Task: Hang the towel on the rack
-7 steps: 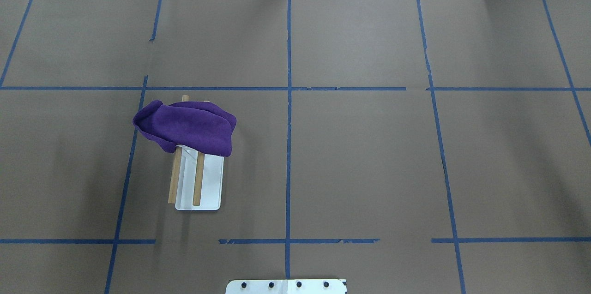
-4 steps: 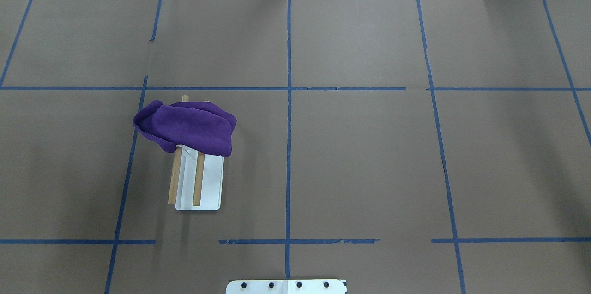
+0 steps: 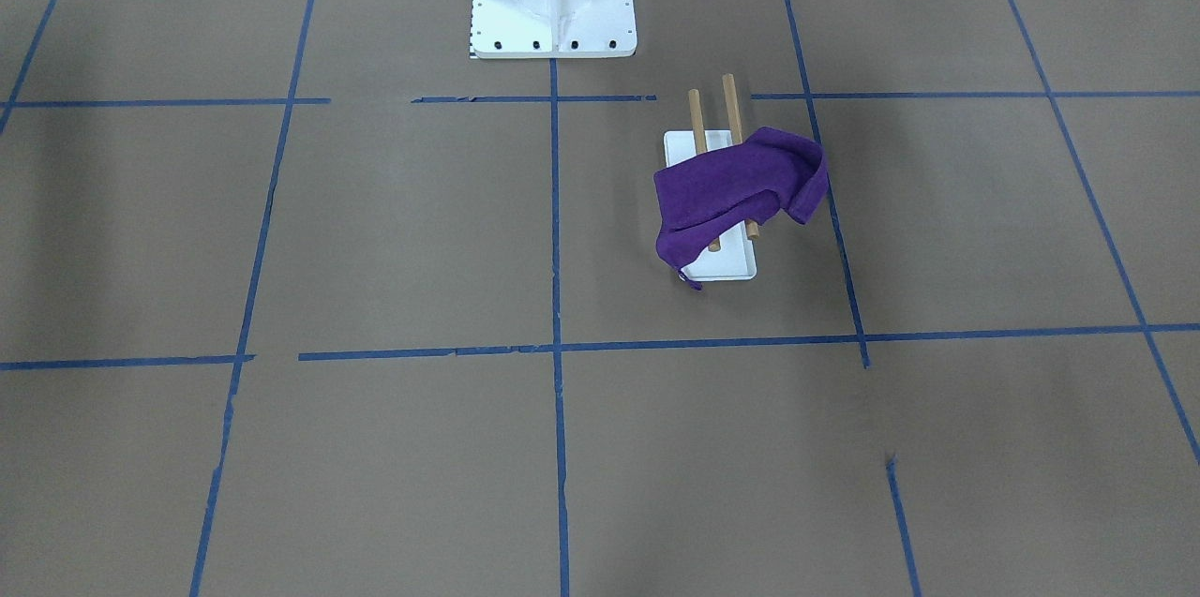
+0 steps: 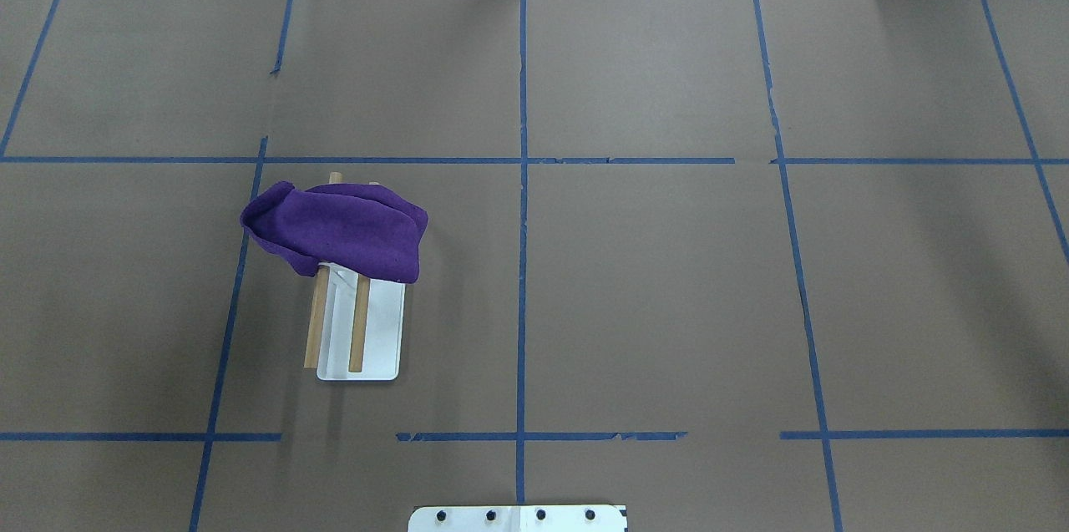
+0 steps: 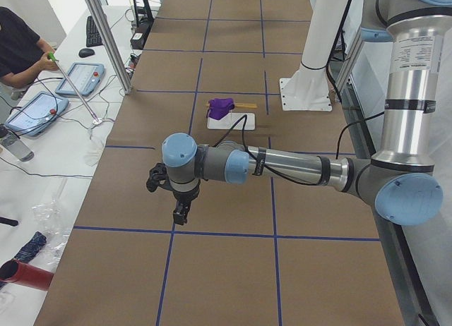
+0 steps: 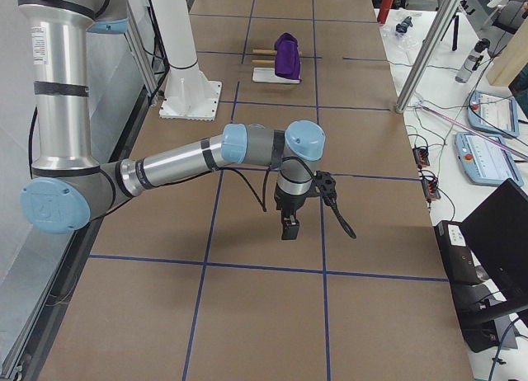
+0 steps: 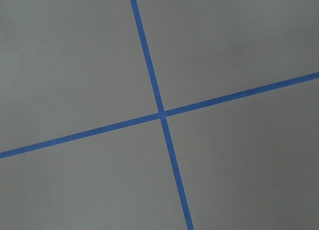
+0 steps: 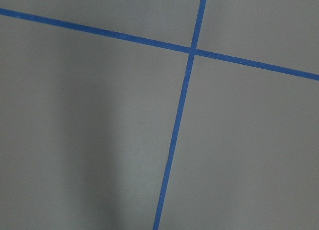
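**Towel draped on rack, both arms clear of it**

The purple towel [image 4: 338, 231] lies across both wooden dowels [image 4: 359, 323] of the rack [image 4: 380, 340]. It covers most of the dowel halves that point away from the robot. The nearer dowel lengths and most of the white base plate are bare.

The rack stands on the robot's left half of the table [image 4: 668, 281], just inside a blue tape line [image 4: 230, 323].

In the front-facing view, the towel [image 3: 736, 189] has one corner hanging low on the table-centre side, past the edge of the base plate [image 3: 731, 267]. The opposite side bunches out beyond the outer dowel and hangs clear of the table. Two short dowel tips show below the cloth edge.

The left hand [image 5: 181, 214] appears only in the left side view. It points down over the table, well apart from the rack, and whether it is spread or pressed together cannot be told.

The right hand [image 6: 289, 228] appears only in the right side view, also pointing down and far from the rack, and its state likewise cannot be told.

Both wrist cameras show only brown table surface and crossing tape.

The white pedestal [image 3: 553, 7] is bolted at the robot's edge.
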Motion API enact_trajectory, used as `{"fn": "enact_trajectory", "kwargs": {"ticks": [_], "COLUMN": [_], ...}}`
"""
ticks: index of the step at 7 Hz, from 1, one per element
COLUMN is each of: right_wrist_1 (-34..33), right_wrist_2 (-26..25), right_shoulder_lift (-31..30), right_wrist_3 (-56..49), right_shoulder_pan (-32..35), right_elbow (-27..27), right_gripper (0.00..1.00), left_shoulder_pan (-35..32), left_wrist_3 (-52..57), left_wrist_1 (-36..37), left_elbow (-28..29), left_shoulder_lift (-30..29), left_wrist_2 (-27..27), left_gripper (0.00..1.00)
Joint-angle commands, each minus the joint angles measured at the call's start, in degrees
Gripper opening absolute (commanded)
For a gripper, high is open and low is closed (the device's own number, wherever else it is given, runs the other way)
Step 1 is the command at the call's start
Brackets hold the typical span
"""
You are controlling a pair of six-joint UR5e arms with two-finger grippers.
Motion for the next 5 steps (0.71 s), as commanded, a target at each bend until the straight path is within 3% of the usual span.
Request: {"fn": "enact_trajectory", "kwargs": {"ticks": [1,5], "right_wrist_1": [-1.3,-0.9], "right_wrist_2": [0.1,0.3], "right_shoulder_lift": [-1.7,-3.9], "right_wrist_3": [-0.3,-0.3], "right_shoulder_pan": [0.5,0.2], "right_elbow": [0.6,0.3], "right_gripper": [1.00,1.00], "left_shoulder_pan": [0.0,0.0], "left_wrist_3": [-0.1,-0.4], "left_wrist_1": [-0.1,-0.1], "left_elbow": [-0.2,-0.1], "left_shoulder_lift": [0.6,0.7], "left_wrist_2": [-0.3,-0.4], "left_gripper": [1.00,1.00]}}
